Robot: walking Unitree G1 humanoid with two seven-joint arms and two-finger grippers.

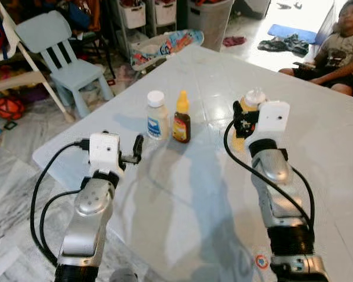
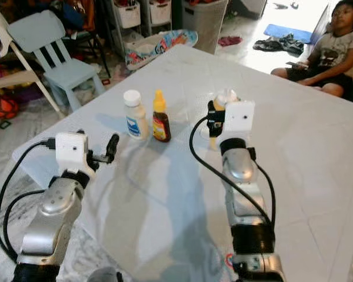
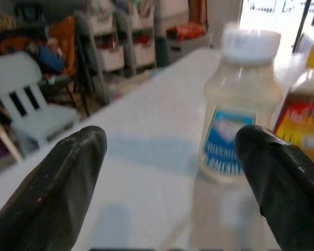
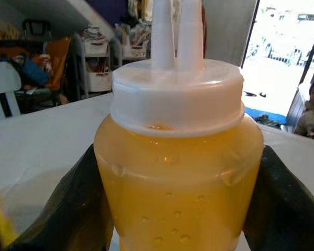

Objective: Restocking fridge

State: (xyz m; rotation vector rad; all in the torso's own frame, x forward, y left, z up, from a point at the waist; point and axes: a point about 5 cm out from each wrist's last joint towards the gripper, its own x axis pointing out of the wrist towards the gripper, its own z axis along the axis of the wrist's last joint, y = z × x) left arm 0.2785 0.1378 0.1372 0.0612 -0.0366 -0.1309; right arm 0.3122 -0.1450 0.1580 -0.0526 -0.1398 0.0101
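Clamping right gripper (image 4: 178,209) around yellow squeeze bottle (image 4: 178,172) (soft wall, slipping risk); holding left gripper (image 3: 172,172) spread wide beside clear bottle (image 1: 156,115), toppling risk.

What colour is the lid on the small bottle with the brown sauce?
Yellow. The small brown sauce bottle has a yellow pointed cap, clearest in the left eye view.
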